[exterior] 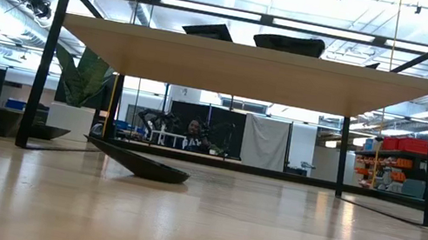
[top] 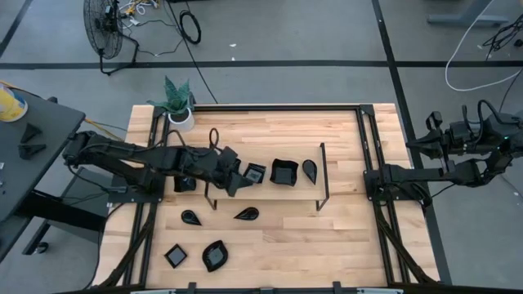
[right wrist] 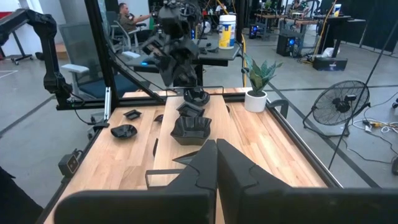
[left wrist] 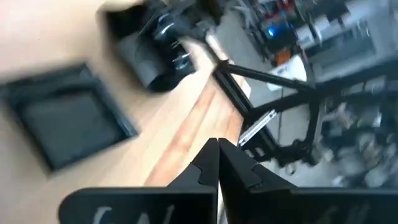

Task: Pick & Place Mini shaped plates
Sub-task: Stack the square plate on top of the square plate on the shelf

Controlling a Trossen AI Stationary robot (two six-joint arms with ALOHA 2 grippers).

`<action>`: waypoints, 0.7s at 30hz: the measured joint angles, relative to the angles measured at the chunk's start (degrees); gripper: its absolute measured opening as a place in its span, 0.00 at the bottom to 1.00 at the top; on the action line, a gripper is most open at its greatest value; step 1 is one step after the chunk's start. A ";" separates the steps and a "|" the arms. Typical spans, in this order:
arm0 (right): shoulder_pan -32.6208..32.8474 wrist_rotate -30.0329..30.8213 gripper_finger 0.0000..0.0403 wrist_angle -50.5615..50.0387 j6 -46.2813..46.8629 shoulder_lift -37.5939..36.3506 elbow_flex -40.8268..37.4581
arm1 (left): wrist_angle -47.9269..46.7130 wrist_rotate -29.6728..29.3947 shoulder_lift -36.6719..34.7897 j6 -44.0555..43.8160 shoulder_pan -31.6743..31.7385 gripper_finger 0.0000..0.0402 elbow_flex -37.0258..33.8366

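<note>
Tabletop plate [left wrist: 65, 121] blurred, perhaps square

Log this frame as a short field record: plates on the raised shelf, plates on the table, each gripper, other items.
shelf plates: small square plate, larger square plate, teardrop plate on the raised shelf
table plates: two teardrops, square, leaf
left gripper: shut, beside the small square plate, holding nothing visible
right gripper: shut, parked off the table's right edge
other: potted plant, far-left corner

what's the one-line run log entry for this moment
left gripper: shut, empty, beside small square plate on shelf | right gripper: shut, parked off table's right | loose plates on table
</note>
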 joint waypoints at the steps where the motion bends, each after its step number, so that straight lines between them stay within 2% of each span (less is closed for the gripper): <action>1: 0.02 0.00 0.02 0.02 0.00 0.00 0.00 | -1.06 -0.04 0.18 3.70 0.09 0.01 1.02; 12: 0.02 0.01 0.02 0.01 0.01 -0.02 0.00 | -14.70 -0.01 5.13 36.24 -0.42 0.07 12.82; 16: 0.02 0.02 0.02 0.02 0.02 -0.02 0.01 | -16.35 -0.52 6.66 45.67 -0.70 0.17 14.86; 21: 0.00 0.00 0.02 0.01 0.01 0.00 0.00 | -19.34 -1.06 6.98 53.79 -0.87 0.33 15.45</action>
